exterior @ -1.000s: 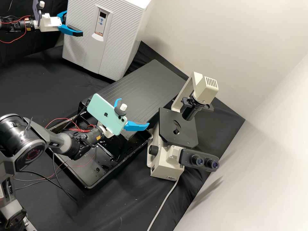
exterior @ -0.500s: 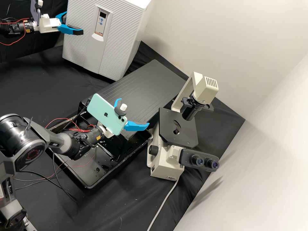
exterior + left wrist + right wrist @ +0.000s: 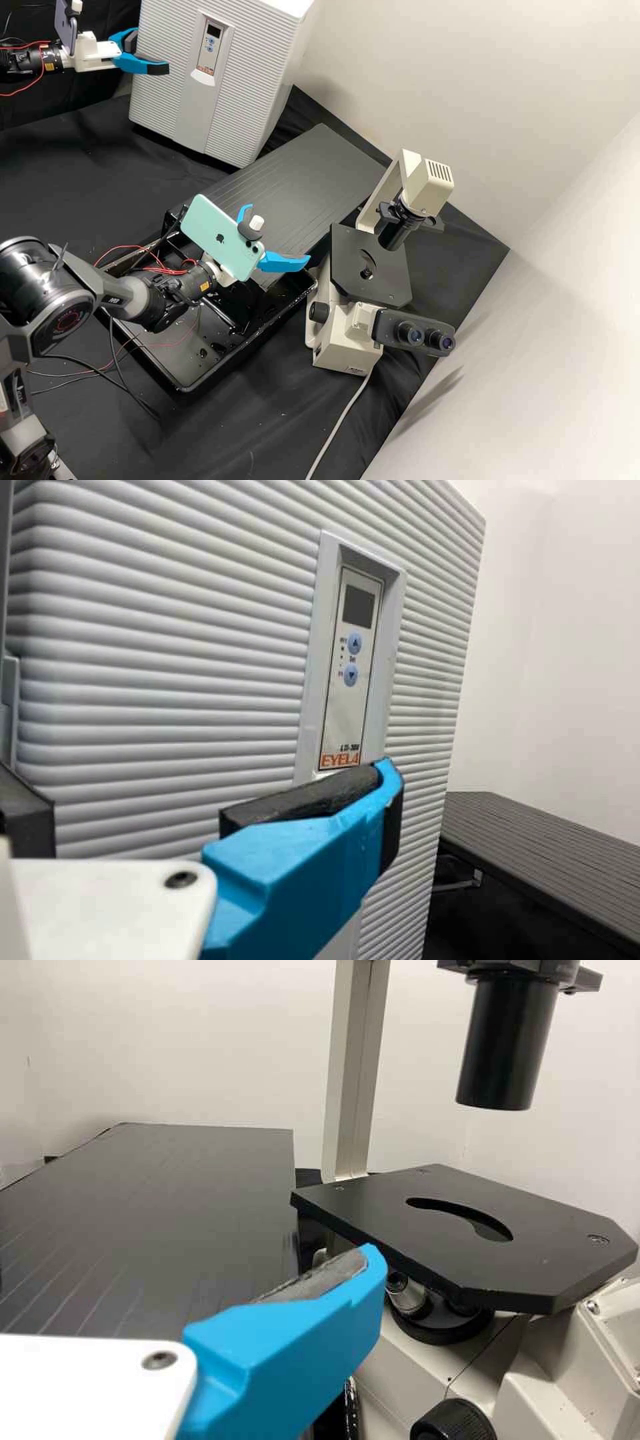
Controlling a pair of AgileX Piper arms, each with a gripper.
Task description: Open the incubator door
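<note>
A pale grey incubator (image 3: 243, 110) stands on the bench, its ribbed door (image 3: 160, 680) apparently closed, with a small control panel (image 3: 211, 45) set high in its front. The left gripper (image 3: 152, 49) is at the incubator's side edge, its jaws spread wide with nothing held between them: one blue finger lies across the front, the other beside the edge. Whether either touches the door cannot be told.

The right gripper (image 3: 280, 233) is well apart from the incubator, out in front of it, its jaws also wide and holding nothing. Past it, farther from the incubator, is a microscope (image 3: 343, 337); a dark grooved board (image 3: 310, 173) lies just beside the incubator.

The step in hand seems to be getting a hold on the door's edge, with the pull yet to be done. To do it well, the left gripper would best seat the finger beside the edge into the door's seam or grip, keeping the other finger off the control panel's buttons. The pull should probably start slowly, until the seal gives, then follow the door's swing around its hinge; a straight tug might slip off the smooth ribs or drag the whole incubator along the bench.
</note>
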